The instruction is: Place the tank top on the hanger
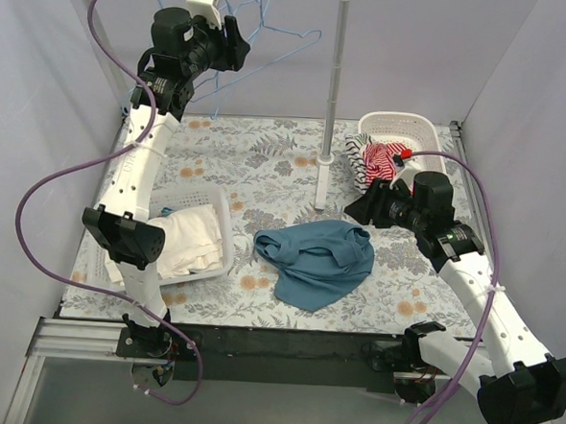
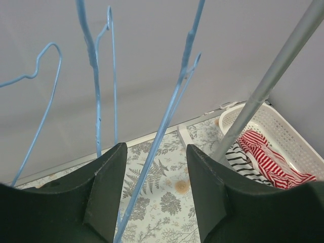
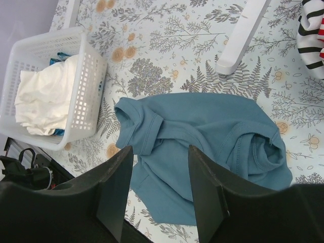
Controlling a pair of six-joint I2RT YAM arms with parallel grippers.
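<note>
The teal-blue tank top (image 1: pixel 316 259) lies crumpled on the floral table, front centre; it also shows in the right wrist view (image 3: pixel 202 136). Light-blue wire hangers (image 1: pixel 275 34) hang from the rail at the back. My left gripper (image 1: pixel 237 44) is raised up at the hangers, open, with one hanger wire (image 2: pixel 162 131) passing between its jaws near the left finger (image 2: pixel 109 192), not clamped. My right gripper (image 1: pixel 358 205) is open and empty, hovering above and just right of the tank top; in its wrist view the gripper (image 3: pixel 159 167) frames the fabric from above.
A white basket (image 1: pixel 224 218) holding white cloth (image 1: pixel 190 240) stands at front left. Another white basket (image 1: pixel 403 128) with the red-and-white striped garment (image 1: pixel 380 160) stands at back right. The rack's grey pole (image 1: pixel 335 90) and its white foot (image 1: pixel 322 181) stand mid-table behind the tank top.
</note>
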